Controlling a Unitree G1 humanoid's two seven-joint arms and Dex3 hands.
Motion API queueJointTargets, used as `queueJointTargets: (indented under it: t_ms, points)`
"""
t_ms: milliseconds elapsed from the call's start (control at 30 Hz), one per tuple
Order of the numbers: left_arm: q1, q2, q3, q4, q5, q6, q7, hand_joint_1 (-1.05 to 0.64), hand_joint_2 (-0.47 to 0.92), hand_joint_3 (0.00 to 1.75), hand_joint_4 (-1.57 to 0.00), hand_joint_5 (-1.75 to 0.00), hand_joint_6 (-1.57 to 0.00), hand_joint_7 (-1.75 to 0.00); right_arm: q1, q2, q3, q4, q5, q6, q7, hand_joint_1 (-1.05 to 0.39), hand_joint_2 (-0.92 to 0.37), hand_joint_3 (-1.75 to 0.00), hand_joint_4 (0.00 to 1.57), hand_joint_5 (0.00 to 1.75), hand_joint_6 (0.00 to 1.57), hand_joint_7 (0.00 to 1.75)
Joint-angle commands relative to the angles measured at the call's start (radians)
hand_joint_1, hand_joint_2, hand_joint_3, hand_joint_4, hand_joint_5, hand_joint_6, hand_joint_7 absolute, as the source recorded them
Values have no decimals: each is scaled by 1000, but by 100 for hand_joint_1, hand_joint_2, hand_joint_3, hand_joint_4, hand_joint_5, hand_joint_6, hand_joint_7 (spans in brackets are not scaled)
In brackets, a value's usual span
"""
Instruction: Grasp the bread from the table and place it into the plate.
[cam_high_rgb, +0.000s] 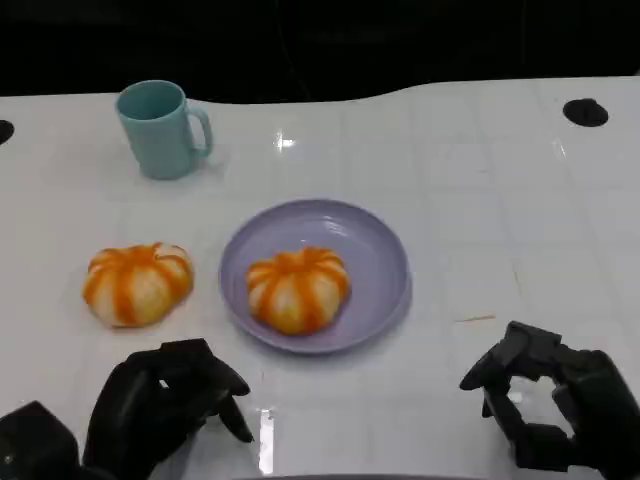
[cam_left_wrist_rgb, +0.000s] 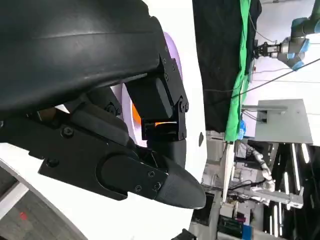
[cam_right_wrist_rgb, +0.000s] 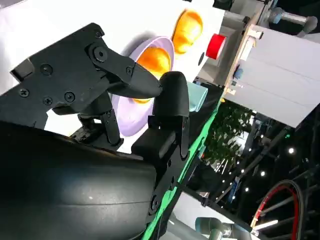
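Hovering my left hand (cam_high_rgb: 165, 405) with loosely curled, empty fingers near the pumpkin-striped bread (cam_high_rgb: 137, 283) on the tabletop (cam_high_rgb: 480, 200); another bun (cam_high_rgb: 298, 288) is sitting in the lilac plate (cam_high_rgb: 375, 250); right hand (cam_high_rgb: 555, 405) is idling, empty.

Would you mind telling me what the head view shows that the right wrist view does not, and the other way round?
Head view alone: the left hand, low at the near table edge and holding nothing, and two dark round spots on the table. Right wrist view alone: a red cylinder and indoor surroundings beyond the table's far edge. Both: the right hand, empty, the purple plate with one orange-striped bread on it, the second bread off the plate on the table, and the teal mug.
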Motion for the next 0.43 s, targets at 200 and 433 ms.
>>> queueJointTargets:
  t_ms: [200, 433]
  points:
    - [-14, 18, 11, 15, 3, -8, -1, -94, 92, 5, -118, -114, -125, -67, 9, 2, -13, -9, -14, -14, -11, -31, -57, -100, 77, 171, 79, 139]
    - [-17, 17, 12, 22, 4, -16, -3, -94, 92, 5, -118, -115, -125, -67, 8, 0, -16, -4, -21, -17, -16, -32, -57, -100, 78, 175, 80, 138]
